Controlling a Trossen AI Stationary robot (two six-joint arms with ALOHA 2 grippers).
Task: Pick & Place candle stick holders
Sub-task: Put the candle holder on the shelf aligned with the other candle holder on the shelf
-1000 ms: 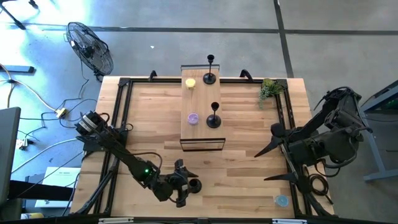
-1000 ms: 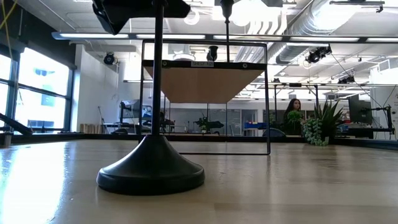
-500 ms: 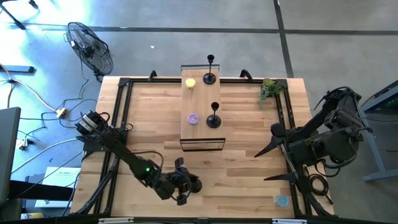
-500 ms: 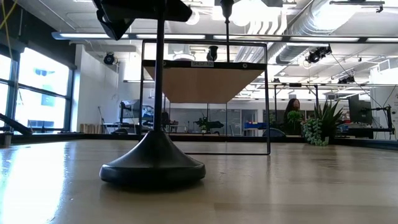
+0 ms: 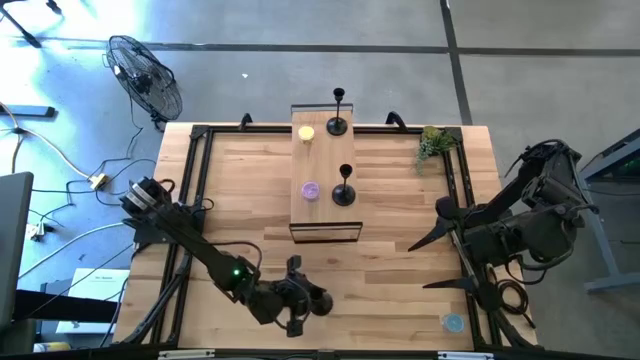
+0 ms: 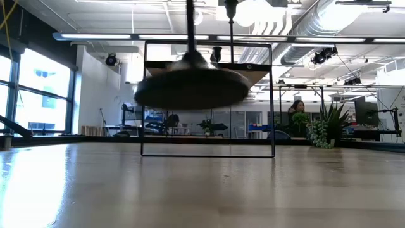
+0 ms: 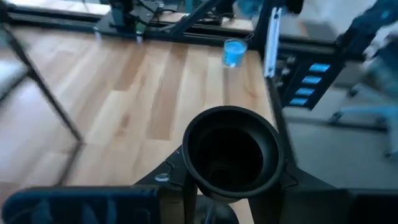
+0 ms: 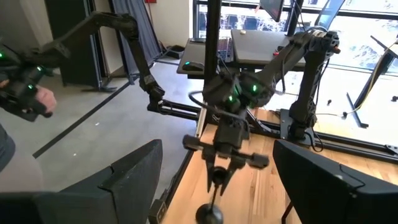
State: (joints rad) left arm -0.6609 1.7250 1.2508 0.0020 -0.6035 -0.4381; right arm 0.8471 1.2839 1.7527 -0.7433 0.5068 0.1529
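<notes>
Because its stem is pinched in the left gripper at lower centre of the high view, the candle holder hangs clear of the table; the right gripper, mid-right, waits with fingers apart.

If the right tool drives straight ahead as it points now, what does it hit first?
Probably the left tool and the candle stick holder it carries, though depth is unclear.

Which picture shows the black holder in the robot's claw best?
The right wrist view: the whole holder hangs upright from the left claw, clear of the table. The low view shows its blurred base; the left wrist view mostly its cup; from above it's tiny.
</notes>
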